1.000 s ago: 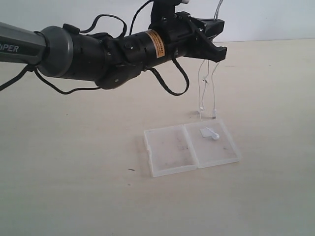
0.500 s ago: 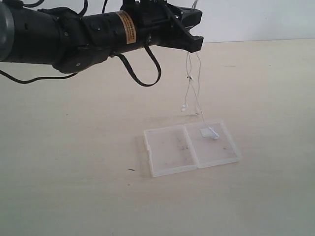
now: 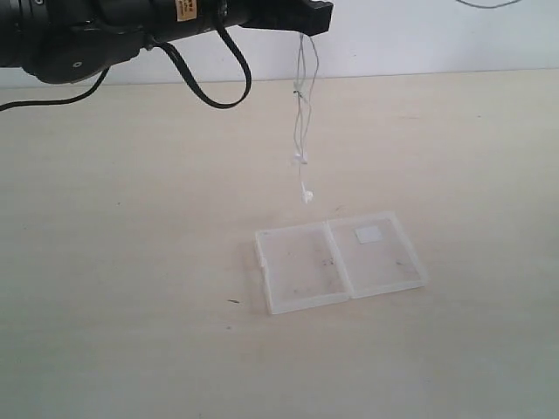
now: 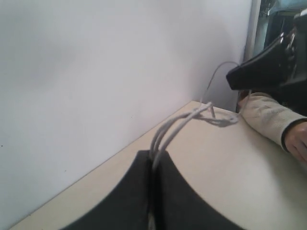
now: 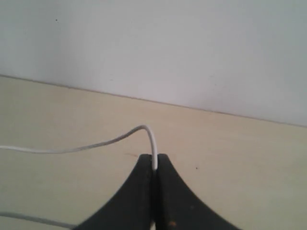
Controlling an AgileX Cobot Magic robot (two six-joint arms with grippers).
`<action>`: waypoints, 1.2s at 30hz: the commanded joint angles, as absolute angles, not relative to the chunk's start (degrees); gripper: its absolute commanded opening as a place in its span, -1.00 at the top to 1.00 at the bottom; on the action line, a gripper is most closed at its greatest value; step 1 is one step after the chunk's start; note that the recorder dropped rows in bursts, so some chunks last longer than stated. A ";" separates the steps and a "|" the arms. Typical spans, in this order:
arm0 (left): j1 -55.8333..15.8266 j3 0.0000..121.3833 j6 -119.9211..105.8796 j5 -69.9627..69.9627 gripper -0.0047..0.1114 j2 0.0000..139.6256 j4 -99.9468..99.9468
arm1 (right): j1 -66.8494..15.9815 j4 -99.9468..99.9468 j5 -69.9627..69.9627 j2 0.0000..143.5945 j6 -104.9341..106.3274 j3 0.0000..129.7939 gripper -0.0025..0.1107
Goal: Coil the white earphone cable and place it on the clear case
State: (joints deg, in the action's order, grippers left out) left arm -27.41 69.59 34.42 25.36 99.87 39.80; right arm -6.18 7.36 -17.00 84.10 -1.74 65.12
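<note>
The white earphone cable (image 3: pixel 300 113) hangs in thin strands from my left gripper (image 3: pixel 314 13), which is high at the top of the exterior view. Its two earbuds (image 3: pixel 307 194) dangle above the table just behind the clear case (image 3: pixel 301 266). The case lies open and flat, with a whitish label (image 3: pixel 370 233) on its right half. In the left wrist view my left gripper (image 4: pixel 154 155) is shut on several cable strands (image 4: pixel 177 127). My right gripper (image 5: pixel 154 160) is shut on a single strand of cable (image 5: pixel 96 145) and does not show in the exterior view.
A short arc of cable (image 3: pixel 489 4) crosses the top right edge. A white wall backs the pale table (image 3: pixel 131 305). In the left wrist view, a black arm part (image 4: pixel 261 72) and a person's beige sleeve (image 4: pixel 268 115) are beyond the cable.
My left arm has moved left and up with the cable. The earbud that lay on the case's right half has lifted off and now hangs behind the case.
</note>
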 commanded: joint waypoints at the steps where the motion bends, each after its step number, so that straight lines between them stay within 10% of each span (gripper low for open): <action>1: -26.66 71.35 34.81 23.60 0.92 98.98 39.72 | -5.92 7.45 -16.43 86.75 -1.25 63.39 0.96; 8: -26.66 73.50 34.59 22.53 0.92 98.98 39.97 | -6.02 -7.05 -18.70 88.91 9.09 62.69 0.89; 15: -26.66 73.50 34.47 22.41 0.92 98.98 40.10 | -6.02 -20.48 -17.99 86.19 17.90 62.82 -0.04; 36: -26.88 73.50 28.35 19.39 0.92 99.08 44.87 | -7.37 -30.07 1.85 75.18 24.45 43.77 0.03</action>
State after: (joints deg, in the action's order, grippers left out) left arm -26.90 73.03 29.29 19.84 99.55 43.44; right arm -6.18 -30.27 -1.15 76.03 23.40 44.64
